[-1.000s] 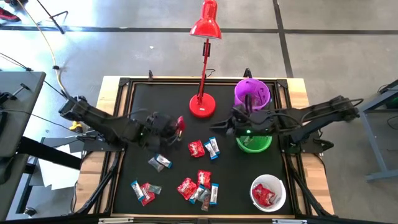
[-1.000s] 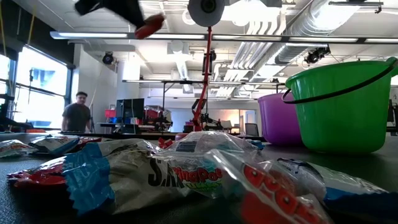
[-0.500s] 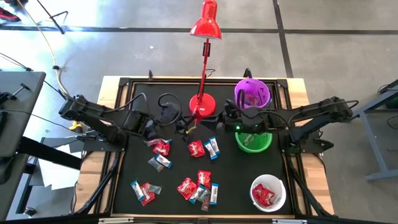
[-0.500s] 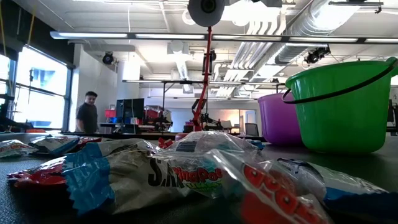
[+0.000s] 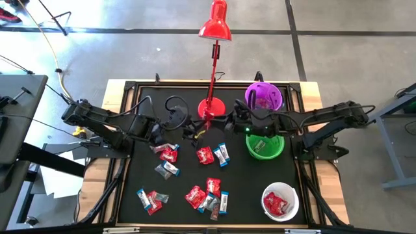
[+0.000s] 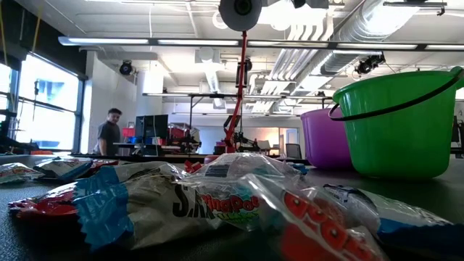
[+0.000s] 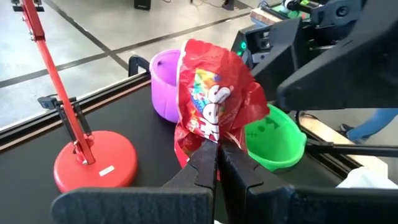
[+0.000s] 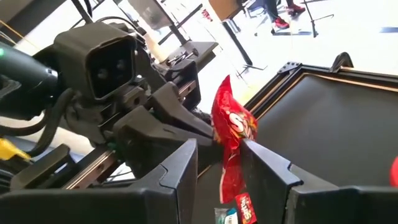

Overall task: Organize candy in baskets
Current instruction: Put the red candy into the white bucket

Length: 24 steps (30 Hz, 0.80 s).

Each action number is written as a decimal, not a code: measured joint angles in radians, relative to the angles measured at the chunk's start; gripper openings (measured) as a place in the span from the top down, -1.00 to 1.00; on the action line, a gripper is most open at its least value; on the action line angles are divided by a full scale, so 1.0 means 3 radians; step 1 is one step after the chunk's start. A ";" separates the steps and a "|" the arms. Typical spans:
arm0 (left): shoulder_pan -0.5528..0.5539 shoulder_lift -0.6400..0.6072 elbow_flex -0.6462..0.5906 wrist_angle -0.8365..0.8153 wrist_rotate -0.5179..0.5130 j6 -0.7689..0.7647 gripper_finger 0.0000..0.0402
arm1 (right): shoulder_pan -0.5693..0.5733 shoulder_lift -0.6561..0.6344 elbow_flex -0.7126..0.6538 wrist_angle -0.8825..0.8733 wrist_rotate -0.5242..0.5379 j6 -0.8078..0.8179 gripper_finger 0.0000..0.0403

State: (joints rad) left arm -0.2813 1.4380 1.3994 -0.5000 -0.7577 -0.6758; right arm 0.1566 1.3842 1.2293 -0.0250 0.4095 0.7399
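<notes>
My left gripper (image 7: 216, 155) is shut on a red candy pack (image 7: 211, 99), held in the air near the red lamp's base (image 5: 211, 109). My right gripper (image 8: 221, 168) faces it from the table's right, open, one finger on either side of the pack (image 8: 231, 134). The purple basket (image 5: 263, 97) stands at the far right, with the green basket (image 5: 265, 148) in front of it. The white basket (image 5: 280, 201) near the front right holds red candy. Several loose candies (image 5: 208, 188) lie on the black mat. My left gripper pinches the red pack's lower crumpled edge (image 7: 208, 142) between its two fingers. The fingers come from the table's left, slanting slightly downward. The pack stands up above the fingertips, clear of the table. Whether my right gripper's finger (image 8: 258, 163) touches the pack, I cannot tell.
The red desk lamp's pole (image 5: 213, 65) rises just beyond both grippers. More candies lie at the mat's left (image 5: 168, 155) and front left (image 5: 149, 198). In the low view a heap of candy (image 6: 217, 203) fills the foreground, and a person (image 6: 109, 134) stands far behind the table.
My left gripper has carried the red pack up and toward the table's right and far side, tipping up nearer to level, then held still. A red candy on the mat's left has come into view where the arm was. My right gripper has moved toward the pack.
</notes>
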 joint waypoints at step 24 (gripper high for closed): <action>-0.0001 0.0000 -0.0001 0.0417 0.0140 0.0375 1.00 | -0.0066 -0.0004 0.0000 -0.0006 -0.0032 -0.0083 0.41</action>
State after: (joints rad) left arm -0.2817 1.4380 1.3991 -0.3748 -0.7158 -0.5632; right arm 0.1368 1.3830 1.2292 -0.0267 0.4000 0.7151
